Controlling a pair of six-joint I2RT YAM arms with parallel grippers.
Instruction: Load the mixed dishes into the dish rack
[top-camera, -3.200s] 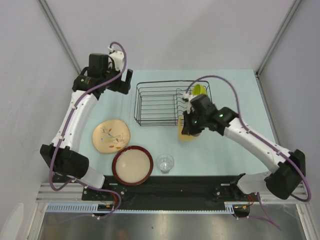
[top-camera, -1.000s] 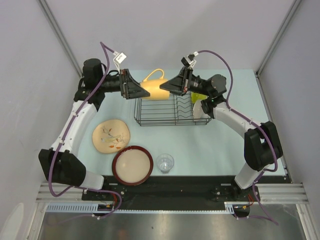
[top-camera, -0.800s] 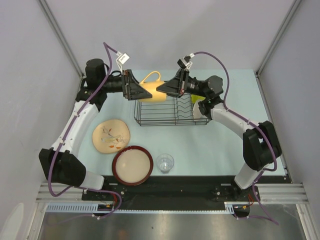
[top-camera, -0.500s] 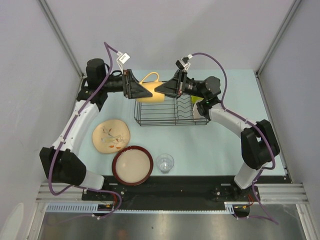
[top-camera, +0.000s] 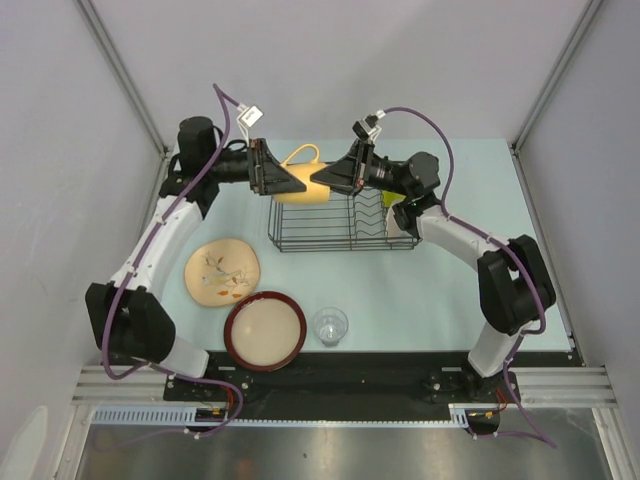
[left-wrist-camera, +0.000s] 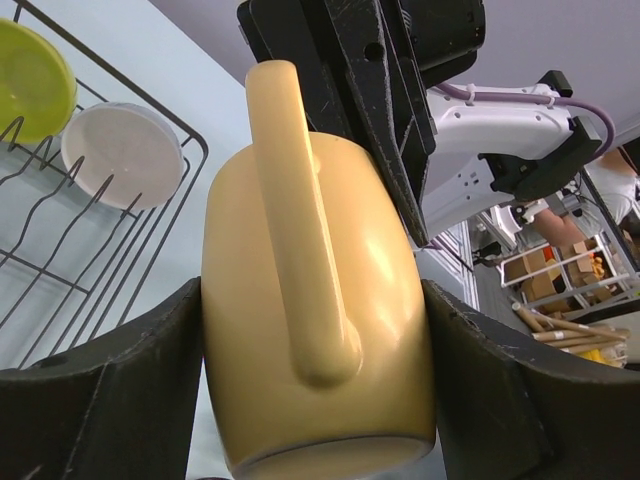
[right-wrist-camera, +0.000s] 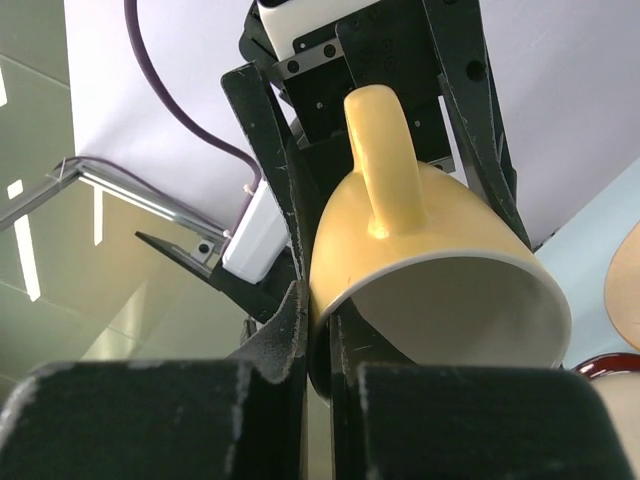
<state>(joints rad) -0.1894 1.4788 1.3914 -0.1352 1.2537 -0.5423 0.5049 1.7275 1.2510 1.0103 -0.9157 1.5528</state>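
The pale yellow mug (top-camera: 303, 183) hangs on its side in the air over the back left corner of the dish rack (top-camera: 300, 243), handle up. My left gripper (top-camera: 290, 182) is shut on its body near the base (left-wrist-camera: 320, 300), one finger (left-wrist-camera: 110, 400) on each side. My right gripper (top-camera: 326, 178) pinches the mug's rim wall (right-wrist-camera: 430, 260), one finger inside and one outside. The lime green bowl (top-camera: 394, 196) and the small white bowl (left-wrist-camera: 125, 150) stand in the rack's right end. The floral plate (top-camera: 222, 271), red-rimmed dish (top-camera: 265, 330) and clear glass (top-camera: 330, 326) sit on the table.
The plate, dish and glass lie in a row in front of the rack, near the arm bases. Grey walls close in the table on the left, back and right. The rack's left half holds no dishes.
The right gripper lifted the mug from the table beside the rack to above its back edge. The left gripper came over and closed on it. In the last second both drifted slightly closer together.
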